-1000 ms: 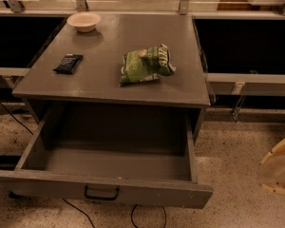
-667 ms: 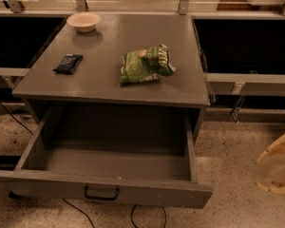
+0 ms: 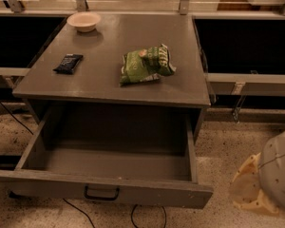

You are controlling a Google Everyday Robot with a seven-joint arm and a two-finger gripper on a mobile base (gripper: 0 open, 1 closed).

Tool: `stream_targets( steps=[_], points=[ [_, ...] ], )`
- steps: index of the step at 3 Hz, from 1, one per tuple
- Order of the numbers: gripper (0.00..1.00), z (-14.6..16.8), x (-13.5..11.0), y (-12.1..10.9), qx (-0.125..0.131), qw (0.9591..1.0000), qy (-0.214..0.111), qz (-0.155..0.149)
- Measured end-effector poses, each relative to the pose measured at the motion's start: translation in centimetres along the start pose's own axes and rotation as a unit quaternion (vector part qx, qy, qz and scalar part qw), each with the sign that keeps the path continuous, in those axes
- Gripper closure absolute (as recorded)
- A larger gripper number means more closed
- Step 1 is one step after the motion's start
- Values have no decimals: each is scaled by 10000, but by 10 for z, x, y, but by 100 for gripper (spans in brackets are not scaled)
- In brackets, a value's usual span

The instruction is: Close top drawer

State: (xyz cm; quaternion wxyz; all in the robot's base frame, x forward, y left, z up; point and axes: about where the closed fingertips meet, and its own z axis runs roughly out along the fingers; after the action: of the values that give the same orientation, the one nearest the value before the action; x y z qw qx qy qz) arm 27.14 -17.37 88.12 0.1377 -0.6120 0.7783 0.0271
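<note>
The top drawer (image 3: pixel 104 175) is pulled far out of the grey cabinet and is empty inside. Its front panel (image 3: pixel 147 194) faces me low in the view, with a small black pull handle (image 3: pixel 101 193) at its centre. My gripper (image 3: pixel 265 182) shows as a grey rounded body with a beige part at the lower right edge. It is to the right of the drawer's front corner, apart from it and above the floor.
On the cabinet top (image 3: pixel 109 75) lie a green snack bag (image 3: pixel 146 64), a small black packet (image 3: pixel 68 63) and a pale bowl (image 3: pixel 83 21). Dark shelves flank the cabinet. Black cables (image 3: pixel 133 217) run on the speckled floor under the drawer.
The gripper at the right edge has come further into view, a little to the left and lower. The drawer and the things on the cabinet have not moved.
</note>
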Motion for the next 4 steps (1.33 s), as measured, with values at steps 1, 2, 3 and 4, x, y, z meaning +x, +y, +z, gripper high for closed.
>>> stream_targets(
  steps=[1, 2, 3, 4],
  points=[
    [100, 35, -2, 16, -430, 9989, 114, -138],
    [100, 64, -3, 31, -788, 9962, 219, -297],
    [100, 64, -3, 31, -788, 9962, 219, -297],
    [100, 102, 6, 26, -963, 9950, 260, -89]
  ],
)
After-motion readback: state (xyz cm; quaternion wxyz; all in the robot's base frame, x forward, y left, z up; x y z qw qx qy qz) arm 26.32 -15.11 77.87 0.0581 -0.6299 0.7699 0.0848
